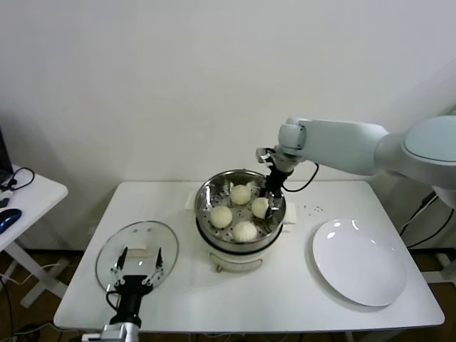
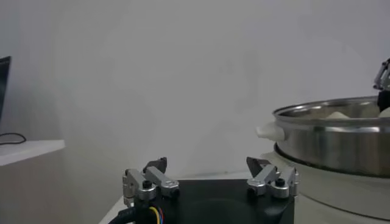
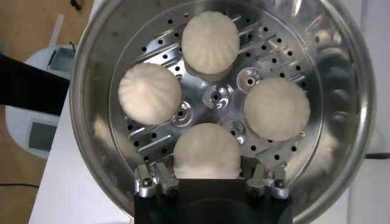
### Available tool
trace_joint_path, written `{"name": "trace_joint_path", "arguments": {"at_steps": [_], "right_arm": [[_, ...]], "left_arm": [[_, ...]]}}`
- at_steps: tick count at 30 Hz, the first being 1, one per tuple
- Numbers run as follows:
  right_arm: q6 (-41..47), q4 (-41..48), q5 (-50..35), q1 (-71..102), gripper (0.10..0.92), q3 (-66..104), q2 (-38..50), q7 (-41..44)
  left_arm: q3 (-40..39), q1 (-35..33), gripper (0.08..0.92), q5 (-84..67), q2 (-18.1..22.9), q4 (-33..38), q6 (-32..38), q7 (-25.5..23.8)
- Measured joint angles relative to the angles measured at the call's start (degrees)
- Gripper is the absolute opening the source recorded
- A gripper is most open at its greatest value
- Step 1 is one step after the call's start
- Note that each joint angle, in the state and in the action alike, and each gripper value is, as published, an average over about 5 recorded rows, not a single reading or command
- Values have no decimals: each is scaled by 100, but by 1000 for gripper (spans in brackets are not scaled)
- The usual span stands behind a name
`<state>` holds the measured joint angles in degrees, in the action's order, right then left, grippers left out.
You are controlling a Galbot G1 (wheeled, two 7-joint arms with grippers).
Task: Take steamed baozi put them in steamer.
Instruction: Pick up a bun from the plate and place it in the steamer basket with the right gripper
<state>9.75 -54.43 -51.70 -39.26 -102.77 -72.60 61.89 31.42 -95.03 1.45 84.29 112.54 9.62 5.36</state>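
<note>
All four buns [image 1: 240, 194] sit inside the steamer [image 1: 206, 199], which stands on a cream cooker base at the centre of the white table [image 1: 285, 292] in the head view. They form a ring on the perforated steel floor: one toward the back, one on the left, one at the front and one on the right.

The right gripper [image 1: 268, 205] reaches down from the upper right of the head view into the right side of the basket, at the right-hand bun. In the right wrist view its fingers [image 3: 148, 180] are spread wide on either side of that bun [image 3: 206, 151]; whether they touch the dough cannot be told.

The left gripper [image 1: 137, 267] is held well up in the air in the lower left of the head view, its fingers seen against the middle of a round glass lid [image 1: 135, 246] lying flat on the table. Its fingers [image 2: 152, 179] stand apart and hold nothing.

A flat white plate [image 1: 360, 262] lies at the lower right, well apart from the steamer.
</note>
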Motion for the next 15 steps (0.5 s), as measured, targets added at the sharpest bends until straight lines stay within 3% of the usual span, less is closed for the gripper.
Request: {"name": "trace_joint_path", "arguments": {"at_steps": [15], "right_arm": [[-38,100,223,167,719,49,-16,-48]], "left_arm": [[-27,16,823,13,39,-37,6,10]]}}
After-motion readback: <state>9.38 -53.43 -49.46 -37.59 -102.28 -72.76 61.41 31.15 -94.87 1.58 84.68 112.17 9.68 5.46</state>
